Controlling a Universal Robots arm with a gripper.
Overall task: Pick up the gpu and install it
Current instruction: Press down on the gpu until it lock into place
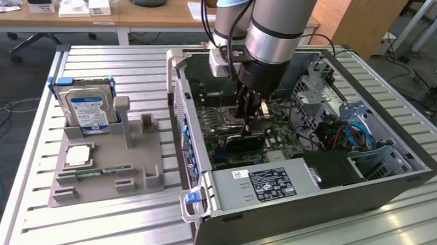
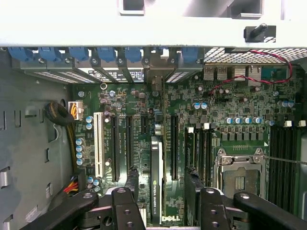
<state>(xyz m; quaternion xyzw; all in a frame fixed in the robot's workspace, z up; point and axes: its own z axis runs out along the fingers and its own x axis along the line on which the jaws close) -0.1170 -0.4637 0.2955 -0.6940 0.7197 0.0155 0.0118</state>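
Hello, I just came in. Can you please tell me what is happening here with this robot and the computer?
A robot arm is reaching down into an open computer case that lies on a metal table. Its gripper is open, with one finger on each side of the gpu. The gpu stands on edge in a slot of the motherboard, in line with the back bracket openings. Beside the case, a grey tray holds a hard drive and other small parts.

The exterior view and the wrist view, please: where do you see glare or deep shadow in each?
Exterior view: window glare streaks the slatted table near the case; the gripper sits in shade. Wrist view: the case's rim is washed out, while the gpu is evenly lit.
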